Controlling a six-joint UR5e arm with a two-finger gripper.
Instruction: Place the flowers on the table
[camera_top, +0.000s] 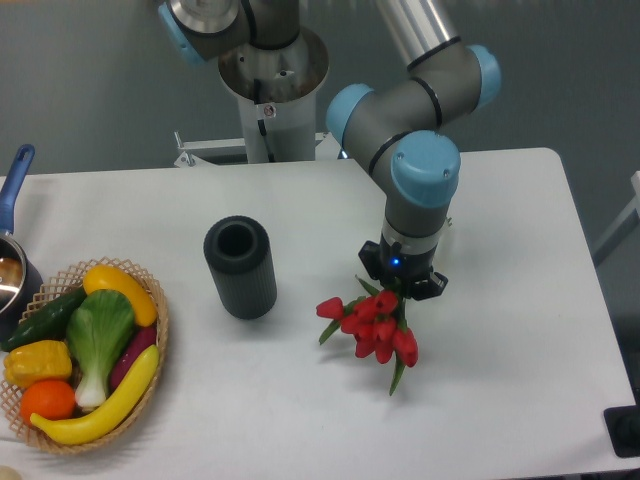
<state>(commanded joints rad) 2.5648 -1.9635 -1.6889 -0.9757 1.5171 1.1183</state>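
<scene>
The flowers (372, 325), a small bunch of red tulip buds with green stems and leaves, hang right under my gripper (400, 292) over the white table (500, 330). The buds point toward the camera and down-left. The gripper points straight down and its fingers are hidden behind its body and the bunch. The stems run up into it, so it seems shut on them. I cannot tell whether the lowest leaf tip touches the table.
A dark cylinder (241, 266) stands upright left of the flowers. A wicker basket (150, 375) at the front left holds vegetables and fruit, including a green leafy vegetable (98, 340). A pot with a blue handle (14, 180) sits at the left edge.
</scene>
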